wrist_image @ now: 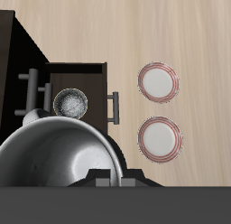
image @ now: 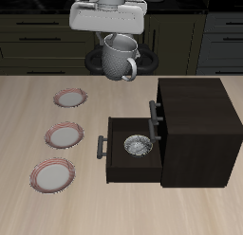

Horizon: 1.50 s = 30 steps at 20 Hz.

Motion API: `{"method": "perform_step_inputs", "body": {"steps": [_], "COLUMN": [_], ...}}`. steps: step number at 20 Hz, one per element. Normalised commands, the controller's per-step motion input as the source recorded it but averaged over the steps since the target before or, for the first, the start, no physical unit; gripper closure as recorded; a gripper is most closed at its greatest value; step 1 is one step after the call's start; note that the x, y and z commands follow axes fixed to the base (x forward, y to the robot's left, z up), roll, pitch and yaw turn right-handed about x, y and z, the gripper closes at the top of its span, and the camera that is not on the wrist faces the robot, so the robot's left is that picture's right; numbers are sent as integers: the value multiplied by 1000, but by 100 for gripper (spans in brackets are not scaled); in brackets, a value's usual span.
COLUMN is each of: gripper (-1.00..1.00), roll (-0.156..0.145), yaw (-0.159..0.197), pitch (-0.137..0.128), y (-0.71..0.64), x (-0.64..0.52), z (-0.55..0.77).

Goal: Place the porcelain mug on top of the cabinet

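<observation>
A white robot arm's two-finger gripper holds a glossy grey-white porcelain mug in the air, well above the bench and toward its back edge. The fingers appear closed on the mug's rim, though the exact contact is hard to make out. The mug hangs roughly upright, its loop handle pointing out to the side.

This looks like the carrying step: the mug is lifted but not yet over its goal. The dark brown, nearly black wooden box cabinet stands on the bench farther toward the front edge and off to one side of the mug. Its flat top is bare. One of its drawers is pulled open, with a small patterned bowl inside, and a metal bar handle on the drawer front.

The next move likely calls for carrying the mug across until it hangs over the cabinet top, then lowering it to rest there, away from the open drawer.

The bench is pale wood-grain. Three small white plates with red rims lie in a row running from back to front, apart from the cabinet. Behind the bench stand dark kitchen cupboards.
</observation>
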Motion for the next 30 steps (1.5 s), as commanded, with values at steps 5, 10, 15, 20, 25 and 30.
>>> {"method": "perform_step_inputs", "body": {"steps": [5, 10, 15, 20, 25, 30], "gripper": [100, 100, 100, 100, 100, 100], "roll": [27, 24, 10, 26, 26, 24], "yaw": [-14, -2, -27, -20, -7, 18], "pitch": [-50, -27, -9, -2, 14, 18], "y": [565, 333, 281, 407, 383, 408], "x": [4, 122, 219, 238, 224, 115], "z": [342, 228, 166, 9, -50, -76]}}
